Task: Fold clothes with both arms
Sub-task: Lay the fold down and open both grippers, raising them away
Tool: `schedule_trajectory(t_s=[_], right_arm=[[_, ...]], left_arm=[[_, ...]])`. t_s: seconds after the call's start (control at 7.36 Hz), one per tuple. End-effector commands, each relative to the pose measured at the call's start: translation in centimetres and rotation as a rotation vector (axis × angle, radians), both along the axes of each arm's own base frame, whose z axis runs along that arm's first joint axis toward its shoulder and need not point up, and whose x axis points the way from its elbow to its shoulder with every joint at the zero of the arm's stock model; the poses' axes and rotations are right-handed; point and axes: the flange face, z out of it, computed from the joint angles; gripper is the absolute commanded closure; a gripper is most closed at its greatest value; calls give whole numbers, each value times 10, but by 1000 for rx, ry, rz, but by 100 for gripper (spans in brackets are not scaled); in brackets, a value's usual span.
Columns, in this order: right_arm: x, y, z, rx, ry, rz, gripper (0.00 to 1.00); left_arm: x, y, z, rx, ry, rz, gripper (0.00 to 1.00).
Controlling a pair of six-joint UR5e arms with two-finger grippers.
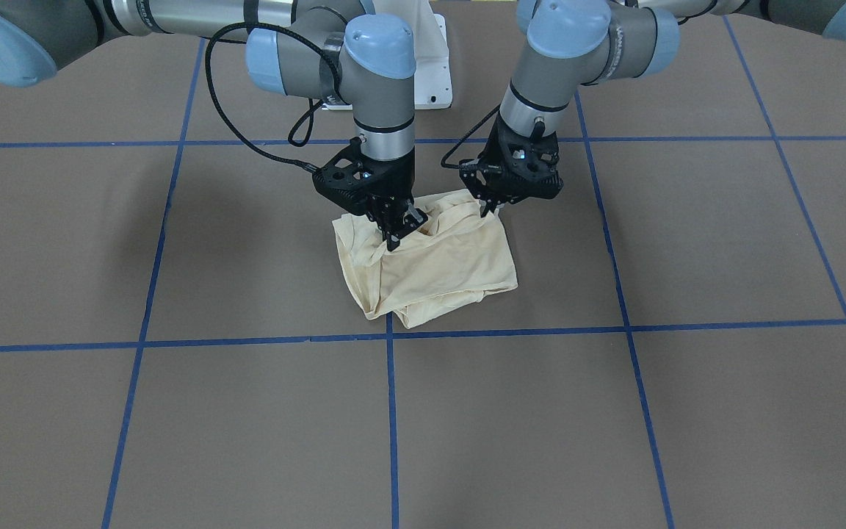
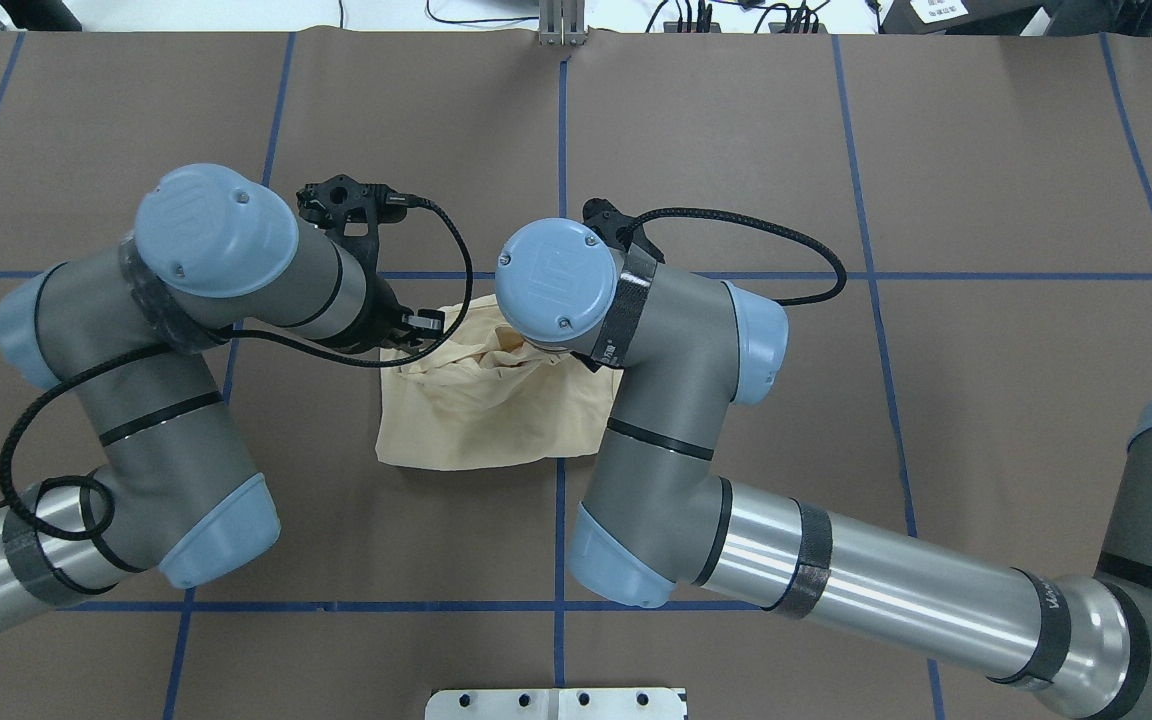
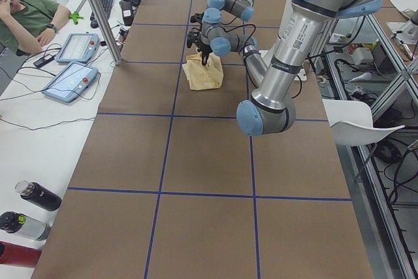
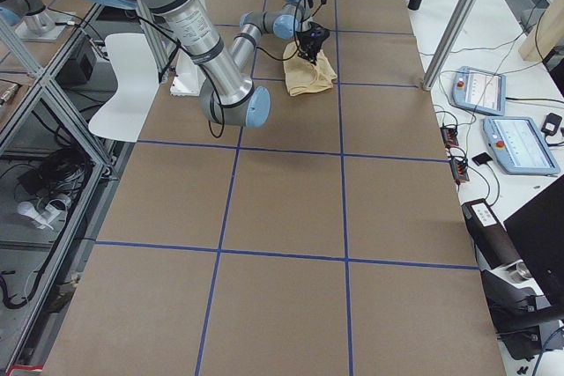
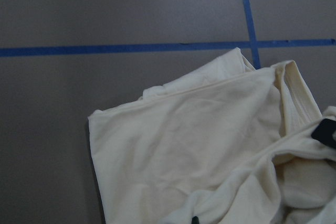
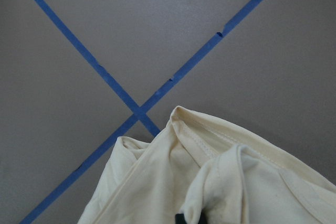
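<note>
The pale cream-yellow T-shirt [image 1: 445, 264] lies as a crumpled, loosely folded bundle at the table's middle, beside a blue tape crossing; it also shows in the overhead view [image 2: 476, 410]. Its print and neck label are hidden. My left gripper [image 1: 495, 206] is shut on a raised fold at the shirt's edge, also seen from overhead [image 2: 418, 325]. My right gripper [image 1: 396, 234] is shut on bunched cloth near the other corner; from overhead its own wrist hides it. Both wrist views show cloth [image 5: 199, 140] [image 6: 252, 182] drawn up toward the fingers.
Blue tape lines [image 1: 391, 411] grid the brown table. The white pedestal base [image 1: 430, 66] stands behind the shirt. Along the operators' side are teach pendants [image 3: 68, 80], a metal post [image 3: 98, 11], bottles [image 3: 36, 194] and a seated person [image 3: 26, 11].
</note>
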Motion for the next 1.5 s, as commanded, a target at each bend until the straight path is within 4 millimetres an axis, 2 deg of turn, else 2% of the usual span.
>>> schedule_trajectory(t_s=[0.0,0.41,0.54,0.68,0.82,0.95,1.09,1.22,1.36], right_arm=[[-1,-8,6,26,24,-23,100],[-15,-24,25,52,28,-34,100],[-10,-33,26,89,38,-55,100],[-4,-44,28,144,70,-109,23],[10,-58,20,145,52,-153,0],[33,-78,-1,89,-14,-197,0],[39,-80,-26,65,-44,-225,0],[36,-74,-44,63,-42,-233,0],[9,-45,-45,71,-37,-274,0]], left_arm=[[13,-24,18,7,-56,-22,100],[24,-41,33,29,-107,-41,100],[25,-43,34,33,-103,-43,98],[21,-47,30,60,-78,-46,1],[8,-57,27,78,-65,-52,0],[-14,-72,25,131,-65,1,0],[-45,-90,30,173,-53,92,0],[-77,-105,49,234,-68,164,0],[-91,-113,59,271,-88,186,0]])
